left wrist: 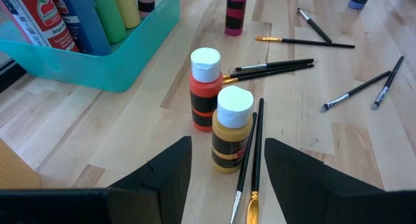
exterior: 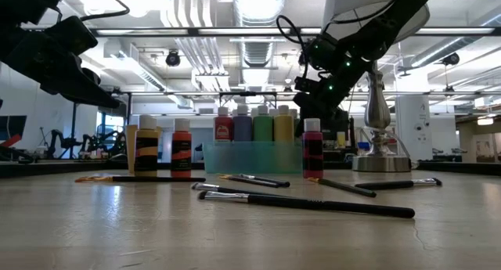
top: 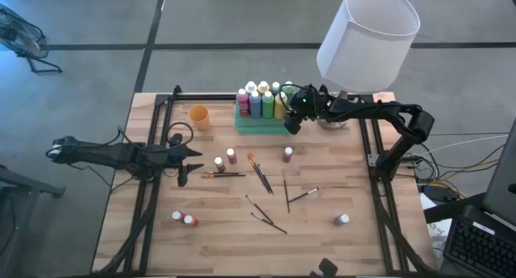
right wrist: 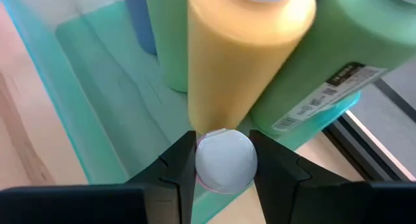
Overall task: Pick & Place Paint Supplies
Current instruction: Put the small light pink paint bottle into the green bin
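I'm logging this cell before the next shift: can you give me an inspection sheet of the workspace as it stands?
Surface: wooden table, metal rails along its edges.
Job's things: tall bottles in green tray; small bottles and brushes scattered.
Clutter: orange cup; lamp.
Grippers: right gripper shut on a pale bottle cap over the tray; left gripper open, facing ochre bottle.
Cables: on floor at right.
Surroundings: grey floor; keyboard.
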Action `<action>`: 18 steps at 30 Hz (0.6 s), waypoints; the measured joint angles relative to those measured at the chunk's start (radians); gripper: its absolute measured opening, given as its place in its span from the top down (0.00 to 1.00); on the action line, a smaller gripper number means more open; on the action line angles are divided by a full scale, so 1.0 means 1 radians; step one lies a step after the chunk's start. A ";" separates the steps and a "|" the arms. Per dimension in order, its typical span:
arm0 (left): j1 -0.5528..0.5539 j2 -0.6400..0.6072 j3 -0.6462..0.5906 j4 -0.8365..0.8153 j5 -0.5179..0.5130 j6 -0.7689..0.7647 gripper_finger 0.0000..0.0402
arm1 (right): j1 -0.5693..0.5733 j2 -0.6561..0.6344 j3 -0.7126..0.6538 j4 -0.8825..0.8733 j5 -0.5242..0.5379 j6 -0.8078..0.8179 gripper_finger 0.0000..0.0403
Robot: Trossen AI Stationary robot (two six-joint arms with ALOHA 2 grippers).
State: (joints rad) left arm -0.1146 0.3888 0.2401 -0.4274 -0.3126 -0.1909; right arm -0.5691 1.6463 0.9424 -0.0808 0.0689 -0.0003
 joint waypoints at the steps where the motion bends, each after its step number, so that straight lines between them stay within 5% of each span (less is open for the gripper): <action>1: 0.000 0.000 0.000 0.000 0.000 0.000 0.50 | 0.000 0.000 0.000 -0.001 -0.003 0.000 0.72; 18: 0.000 0.000 0.000 0.000 0.000 0.000 0.50 | -0.012 0.018 0.002 0.017 -0.026 0.005 0.72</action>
State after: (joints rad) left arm -0.1144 0.3889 0.2401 -0.4274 -0.3126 -0.1905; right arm -0.5808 1.6638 0.9447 -0.0639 0.0429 0.0044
